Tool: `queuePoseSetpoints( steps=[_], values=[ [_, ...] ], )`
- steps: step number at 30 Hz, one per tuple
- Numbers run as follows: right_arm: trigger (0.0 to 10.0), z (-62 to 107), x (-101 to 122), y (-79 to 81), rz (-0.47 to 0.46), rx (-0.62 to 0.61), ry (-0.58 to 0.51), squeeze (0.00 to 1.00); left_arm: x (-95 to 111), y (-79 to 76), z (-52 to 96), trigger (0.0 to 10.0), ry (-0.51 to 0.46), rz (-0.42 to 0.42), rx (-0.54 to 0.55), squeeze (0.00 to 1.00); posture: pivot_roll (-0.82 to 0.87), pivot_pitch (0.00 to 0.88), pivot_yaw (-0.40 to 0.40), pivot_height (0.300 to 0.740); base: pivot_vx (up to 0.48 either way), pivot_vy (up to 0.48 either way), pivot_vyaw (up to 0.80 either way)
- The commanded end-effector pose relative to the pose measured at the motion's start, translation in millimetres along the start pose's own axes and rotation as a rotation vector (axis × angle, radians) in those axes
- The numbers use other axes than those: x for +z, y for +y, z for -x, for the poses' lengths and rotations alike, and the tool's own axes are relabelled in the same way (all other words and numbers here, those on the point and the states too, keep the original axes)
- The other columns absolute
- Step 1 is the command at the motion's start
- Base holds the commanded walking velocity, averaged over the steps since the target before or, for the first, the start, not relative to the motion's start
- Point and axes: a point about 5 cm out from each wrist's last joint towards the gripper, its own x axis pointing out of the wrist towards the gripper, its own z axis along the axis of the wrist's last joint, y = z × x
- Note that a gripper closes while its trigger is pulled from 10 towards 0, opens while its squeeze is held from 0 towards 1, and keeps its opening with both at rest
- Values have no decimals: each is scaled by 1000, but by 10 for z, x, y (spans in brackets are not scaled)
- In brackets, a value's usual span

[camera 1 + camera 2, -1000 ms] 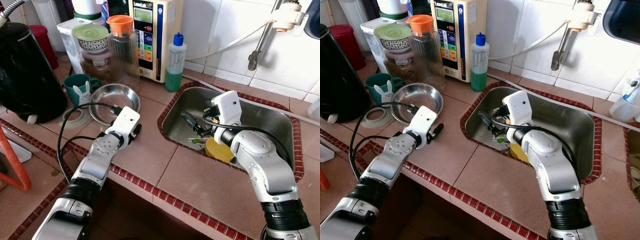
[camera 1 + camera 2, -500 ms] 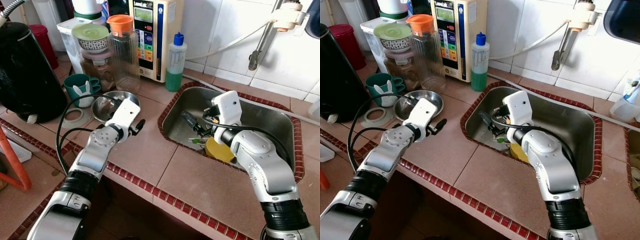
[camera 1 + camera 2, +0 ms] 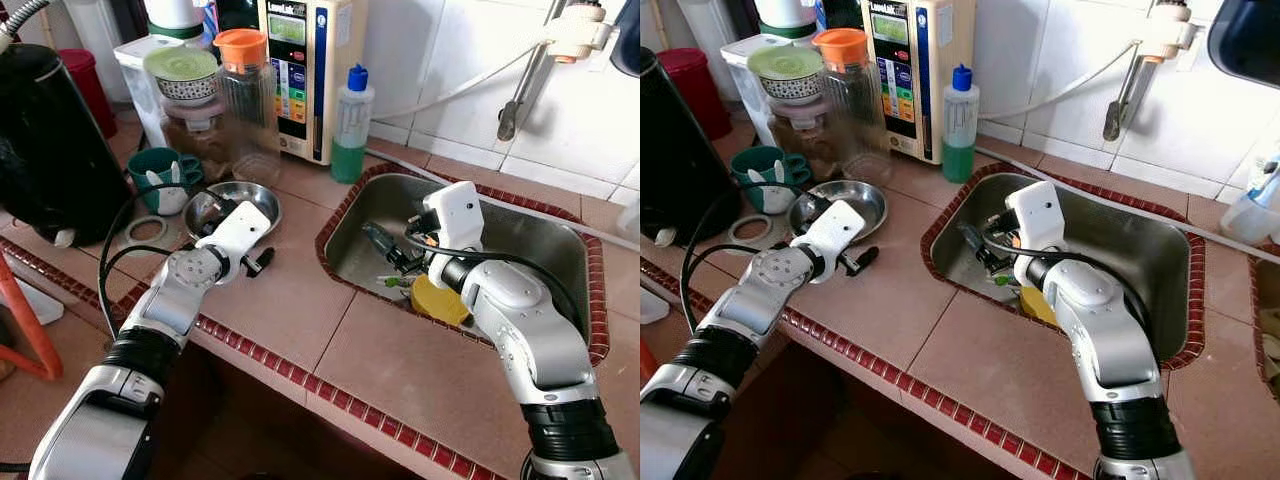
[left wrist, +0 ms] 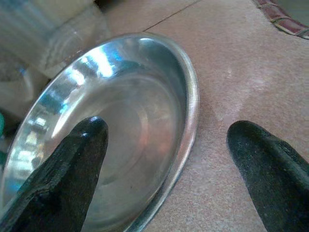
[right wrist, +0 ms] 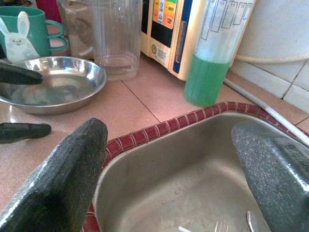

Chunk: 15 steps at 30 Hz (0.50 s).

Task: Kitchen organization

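The steel bowl (image 3: 232, 207) sits on the tiled tabletop (image 3: 300, 300), at about nine o'clock from the sink (image 3: 545, 245). The left gripper (image 4: 169, 164) is spread wide at the bowl's rim, one finger (image 4: 63, 169) over the bowl's inside, the other above the tile; it grips nothing. The right gripper (image 5: 169, 164) hangs above the sink, also wide open and empty. A green mug (image 3: 155, 175) stands at the bowl's nine o'clock, a soap bottle (image 3: 350, 125) at its two o'clock.
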Motion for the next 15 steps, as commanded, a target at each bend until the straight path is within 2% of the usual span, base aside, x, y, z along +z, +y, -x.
queuePoseSetpoints(
  steps=[1, 4, 5, 6, 7, 8, 15],
  values=[
    [10000, 27, 67, 18, 11, 11, -23, 0, -114, -106, -15, 10000, 58, -29, -80, 0, 98, 8, 26, 740, 0, 0, 0],
    [10000, 31, 68, 19, 10, 10, -23, 0, -144, -143, -22, 10000, 65, -29, -99, 0, 97, 8, 26, 740, 0, 0, 0],
    [10000, 31, 69, 19, 10, 11, -23, 0, -147, -145, -25, 9176, 64, -28, -99, 0, 97, 8, 26, 740, 0, 0, 0],
    [10000, 32, 69, 20, 10, 11, -23, 0, -153, -143, -30, 4745, 63, -27, -97, 0, 96, 9, 26, 740, 0, 0, 0],
    [10000, 32, 69, 20, 10, 11, -23, 0, -153, -143, -30, 4745, 63, -27, -97, 0, 96, 9, 26, 740, 0, 0, 0],
    [10000, 33, 69, 22, 10, 11, -23, 0, -167, -145, -35, 0, 62, -26, -99, 0, 94, 9, 27, 740, 0, 0, 0],
    [10000, 43, 65, 19, 9, 8, -20, 0, -272, -190, -28, 0, 77, -22, -121, 0, 92, 11, 26, 740, 0, 0, 0]
  ],
)
